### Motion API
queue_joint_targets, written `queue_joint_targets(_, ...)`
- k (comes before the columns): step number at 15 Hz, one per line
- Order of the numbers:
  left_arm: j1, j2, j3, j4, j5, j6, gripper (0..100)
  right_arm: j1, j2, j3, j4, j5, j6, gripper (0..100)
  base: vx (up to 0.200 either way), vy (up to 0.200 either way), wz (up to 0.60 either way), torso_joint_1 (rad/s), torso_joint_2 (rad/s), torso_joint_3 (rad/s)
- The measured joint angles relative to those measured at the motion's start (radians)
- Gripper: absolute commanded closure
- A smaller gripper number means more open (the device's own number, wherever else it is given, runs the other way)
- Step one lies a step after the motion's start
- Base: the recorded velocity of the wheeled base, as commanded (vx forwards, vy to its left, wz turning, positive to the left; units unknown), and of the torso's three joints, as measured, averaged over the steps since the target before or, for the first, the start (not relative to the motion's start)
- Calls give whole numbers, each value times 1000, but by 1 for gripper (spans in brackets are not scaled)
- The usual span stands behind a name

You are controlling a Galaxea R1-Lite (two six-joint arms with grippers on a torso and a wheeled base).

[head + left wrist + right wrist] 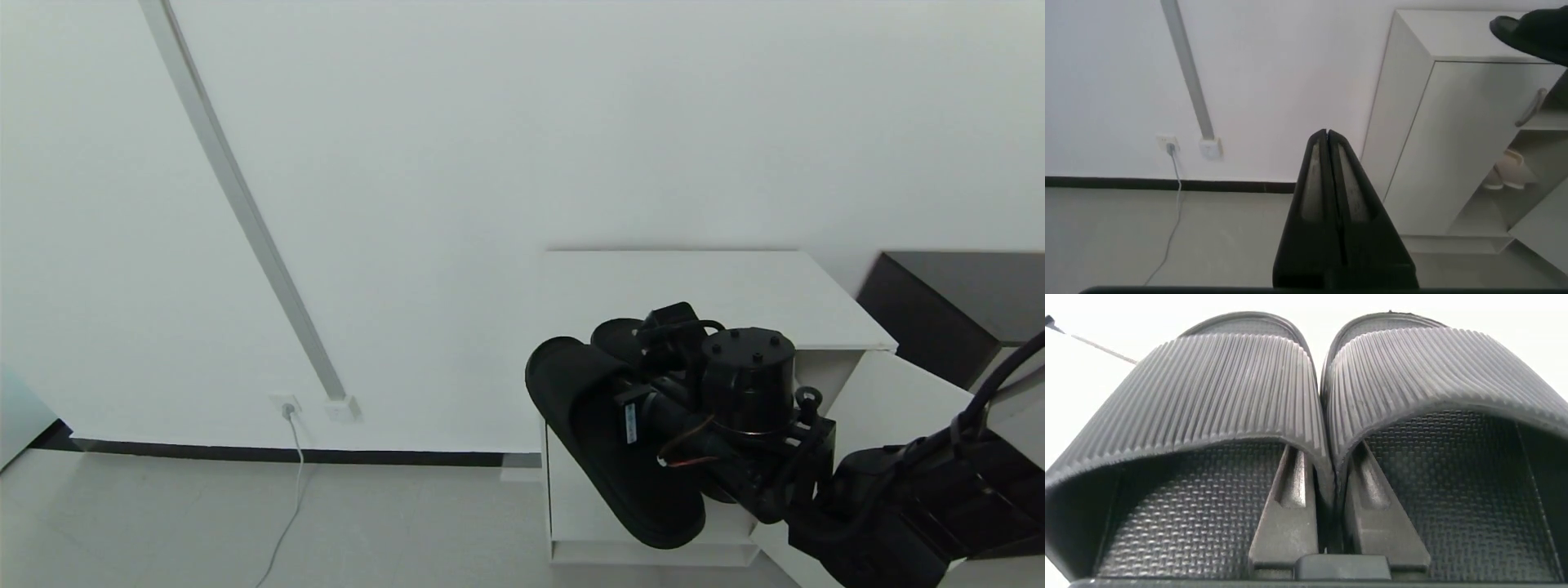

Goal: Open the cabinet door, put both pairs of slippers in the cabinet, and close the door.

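My right gripper point(645, 380) holds a pair of black slippers point(612, 445) in the air in front of the white cabinet point(694, 294). In the right wrist view its fingers point(1286, 514) sit inside both ribbed slippers point(1241, 392) and pinch their inner walls together. The cabinet's right door point(898, 400) stands open, while the left door point(1454, 147) with its handle is closed. A beige pair of slippers point(1507, 171) lies on a lower shelf inside. My left gripper point(1327, 139) is shut on nothing, low and to the left of the cabinet point(1413, 98).
A dark piece of furniture point(955, 302) stands to the right of the cabinet. A wall outlet point(286, 406) with a white cable hanging to the floor and a grey conduit point(245, 212) are on the wall at the left. Bare grey floor lies left of the cabinet.
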Motion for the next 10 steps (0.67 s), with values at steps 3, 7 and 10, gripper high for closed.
queue_joint_targets(3, 0, 0, 0, 0, -1, 0, 100, 6, 0, 4, -1, 1, 0, 100, 0, 0, 0, 0, 0, 0)
queue_joint_targets(7, 0, 0, 0, 0, -1, 0, 100, 6, 0, 5, -4, 0, 0, 100, 0, 0, 0, 0, 0, 0)
queue_joint_targets(10, 0, 0, 0, 0, 0, -1, 100, 8, 0, 5, -14, 0, 0, 100, 0, 0, 0, 0, 0, 0)
